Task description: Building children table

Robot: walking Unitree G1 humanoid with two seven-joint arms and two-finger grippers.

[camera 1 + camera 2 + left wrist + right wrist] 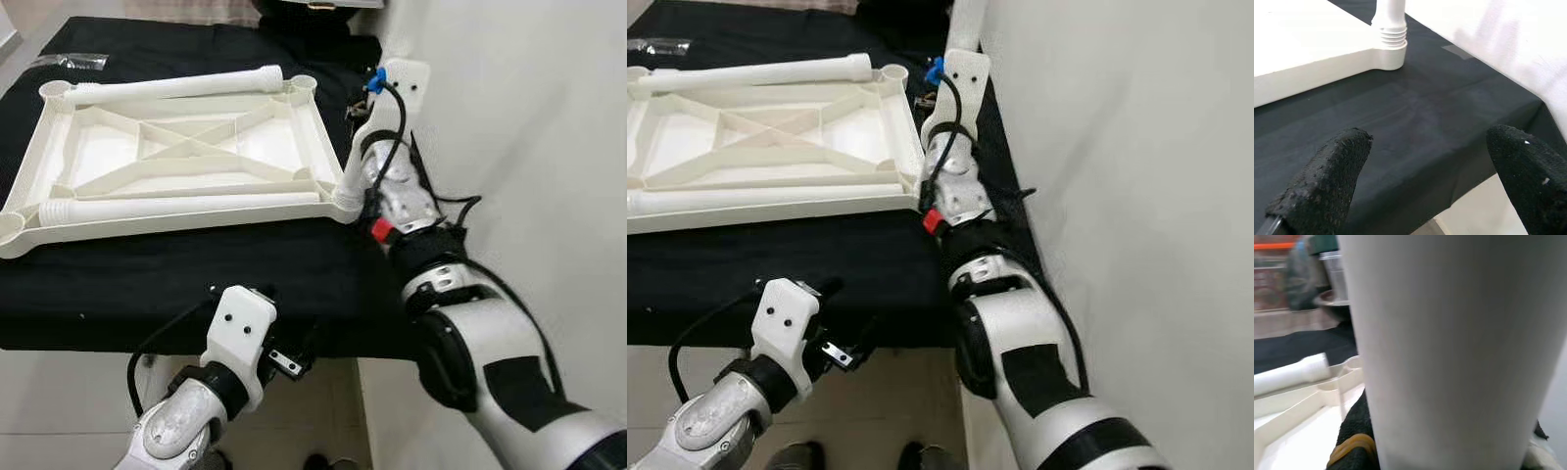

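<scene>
No readable text anywhere (labels, brands, numbers, signs)

Black-draped surface with an upturned white tabletop

A black cloth (196, 284) covers the surface and hangs over its near edge. The white tabletop (176, 162), ribbed underside up, lies flat on the cloth, taking most of the left and middle. Two loose white legs rest across the frame, one (181, 86) along its far side, one (186, 206) along its near side. A clear plastic bag (71, 62) lies at the far left.
</scene>
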